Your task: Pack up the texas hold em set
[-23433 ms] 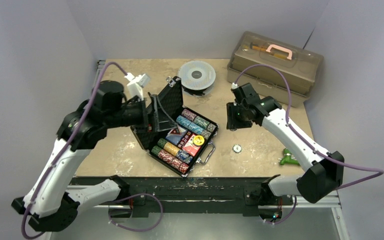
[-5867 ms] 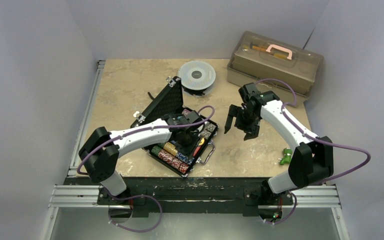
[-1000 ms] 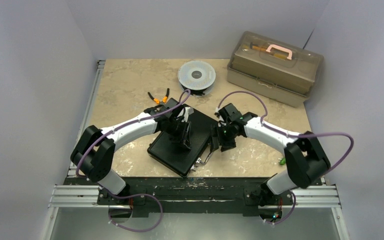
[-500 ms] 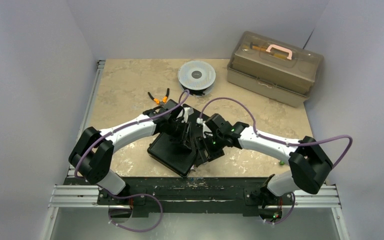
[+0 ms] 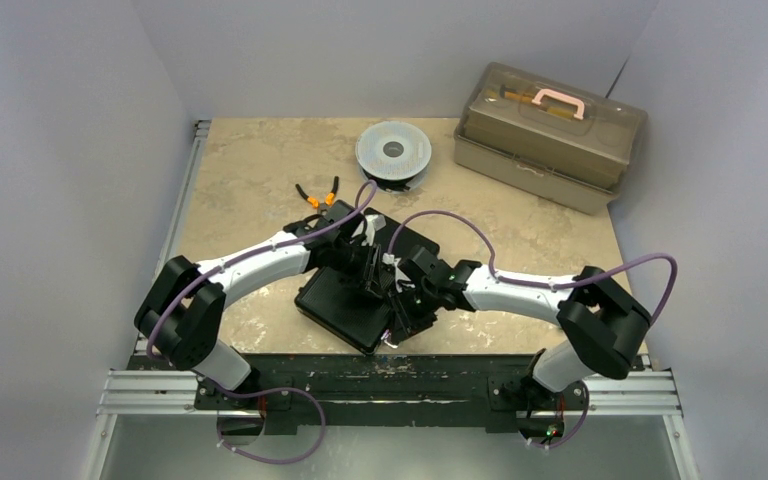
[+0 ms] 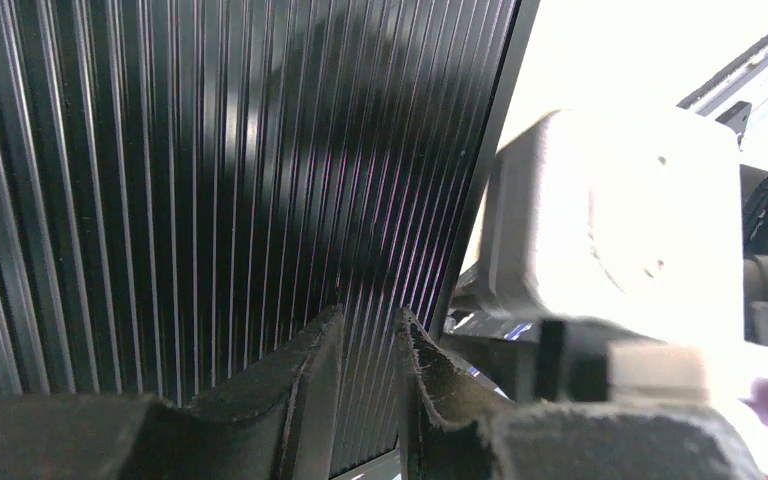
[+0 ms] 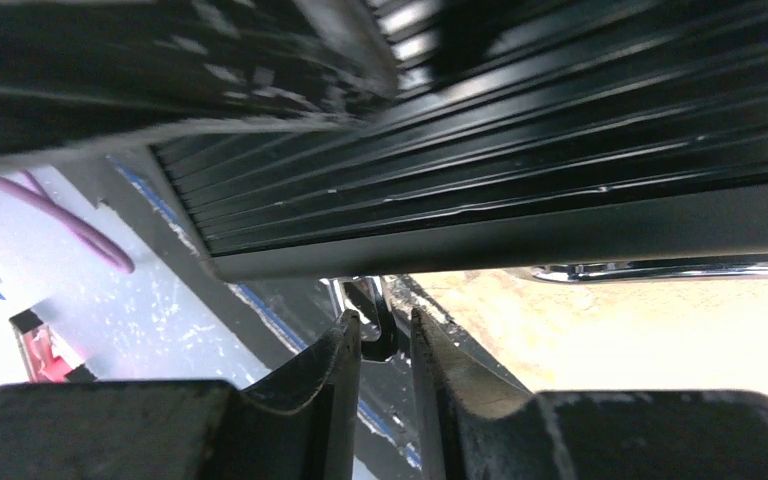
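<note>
The texas hold em set's black ribbed case (image 5: 338,297) lies closed on the table, so chips and cards are hidden. My left gripper (image 5: 372,272) rests tips-down on the lid near its right edge. In the left wrist view the left gripper (image 6: 370,325) shows only a narrow gap, with the ribbed lid (image 6: 160,180) behind it and nothing held. My right gripper (image 5: 397,316) is at the case's front right edge. In the right wrist view the right gripper (image 7: 385,325) is shut. A silver latch (image 7: 370,300) sits just past its tips, below the lid (image 7: 560,130).
A translucent brown toolbox (image 5: 550,135) with a pink handle stands at the back right. A round grey spool (image 5: 393,152) sits at the back centre. Orange-handled pliers (image 5: 318,194) lie left of the spool. The case's chrome handle (image 7: 660,268) runs along its front side.
The right arm has moved forward to the case's front edge, and its gripper has closed. The left gripper has come down onto the lid.
</note>
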Tool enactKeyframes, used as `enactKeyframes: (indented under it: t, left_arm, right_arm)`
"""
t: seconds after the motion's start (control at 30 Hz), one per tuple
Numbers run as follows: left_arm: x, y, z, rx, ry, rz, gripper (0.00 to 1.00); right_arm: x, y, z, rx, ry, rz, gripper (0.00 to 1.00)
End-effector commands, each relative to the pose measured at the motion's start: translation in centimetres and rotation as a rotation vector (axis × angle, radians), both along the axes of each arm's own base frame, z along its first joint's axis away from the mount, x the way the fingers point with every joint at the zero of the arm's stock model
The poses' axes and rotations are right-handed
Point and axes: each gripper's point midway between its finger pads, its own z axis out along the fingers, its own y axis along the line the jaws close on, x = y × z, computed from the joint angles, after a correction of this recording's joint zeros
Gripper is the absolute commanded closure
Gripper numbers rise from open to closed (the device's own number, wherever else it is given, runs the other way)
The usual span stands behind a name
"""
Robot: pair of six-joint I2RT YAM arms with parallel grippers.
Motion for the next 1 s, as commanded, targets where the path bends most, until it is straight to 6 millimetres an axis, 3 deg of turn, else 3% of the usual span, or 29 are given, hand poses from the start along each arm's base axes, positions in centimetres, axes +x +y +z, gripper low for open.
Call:
enactKeyframes:
  t: [0.0, 0.23, 0.33, 0.43, 0.57, 0.63, 0.8, 0.97]
  left_arm:
    - [-2.4, 1.4, -3.2, 0.089, 0.092, -0.005, 0.75]
    - [-2.6, 1.7, -2.9, 0.092, 0.088, -0.011, 0.76]
    - [-2.3, 1.9, -1.9, 0.097, 0.053, -0.009, 0.76]
    - [-1.5, 2.2, 0.4, 0.094, -0.017, 0.002, 0.74]
    - [0.6, 2.7, 5.9, 0.08, -0.193, 0.024, 0.65]
    - [1.6, 3.3, 9.1, 0.083, -0.289, 0.04, 0.62]
    - [3.6, 4.9, 18.8, 0.035, -0.555, 0.097, 0.54]
    - [4.2, 9.7, 30.0, 0.02, -0.868, 0.251, 0.38]
  right_arm:
    - [-1.1, -2.3, -3.8, -0.099, 0.021, -0.013, 0.8]
    - [-0.8, -2.8, -5.2, -0.141, 0.013, -0.006, 0.79]
    - [0.2, -3.3, -3.4, -0.135, -0.066, -0.048, 0.79]
    - [2.2, -4.4, -0.5, -0.152, -0.183, -0.156, 0.74]
    - [6.3, -7.0, 5.8, -0.208, -0.399, -0.366, 0.61]
    - [8.2, -9.2, 9.3, -0.273, -0.502, -0.476, 0.52]
    - [11.5, -14.2, 18.8, -0.363, -0.743, -0.669, 0.4]
    - [13.5, -18.6, 30.6, -0.35, -1.003, -0.853, 0.25]
